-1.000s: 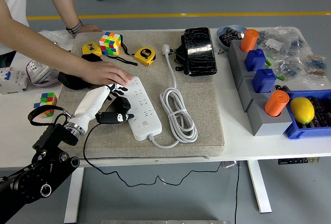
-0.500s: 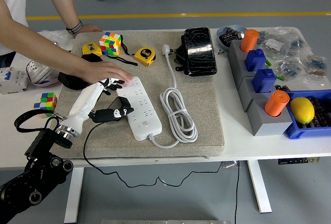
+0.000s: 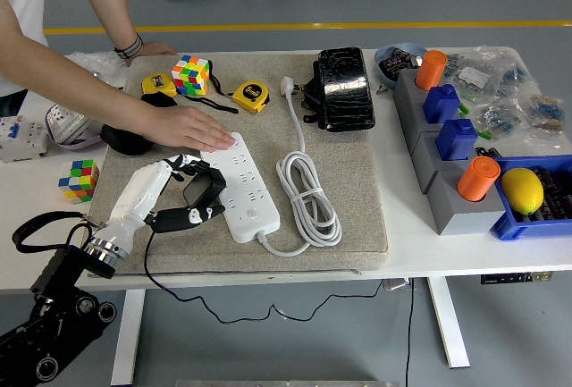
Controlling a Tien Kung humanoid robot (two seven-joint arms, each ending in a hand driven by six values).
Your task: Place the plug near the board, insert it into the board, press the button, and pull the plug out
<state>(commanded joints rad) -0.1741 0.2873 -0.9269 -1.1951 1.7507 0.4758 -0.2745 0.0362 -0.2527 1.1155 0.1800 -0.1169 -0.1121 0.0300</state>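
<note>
Writing: none legible anywhere; tape measure labels too small to read.
Left hand (image 3: 183,192): white-shelled, fingers curled around the black plug (image 3: 202,189), thumb stretched toward the power strip (image 3: 239,186); arm enters from the lower left corner.
Plug: at the left edge of the power strip, its end overlapping the edge by the sockets, its black cable trailing down over the mat (image 3: 357,181) and off the counter (image 3: 447,239) edge.
Change from a second ago: hand drawn back toward the near left, lower in the picture than before; plug now raised and turned, its end still at the strip's left edge.
Person's hand (image 3: 192,126): pressed flat on the far end of the power strip, same place as earlier.
Person's other hand (image 3: 152,48): resting at the far left corner of the mat.
Power strip: white, lying diagonally on the grey mat, its white cord (image 3: 308,197) coiled to the right.
Blue bin (image 3: 506,230): at the right edge, holding a yellow lemon (image 3: 522,189).
Grey holder (image 3: 447,208): carrying two orange cylinders and two blue blocks.
Blue bowl (image 3: 393,53): at the far right; contents dark, unclear.
Mat, far side: coloured cube (image 3: 190,74), yellow tape measure (image 3: 250,96), black pouch (image 3: 344,88).
</note>
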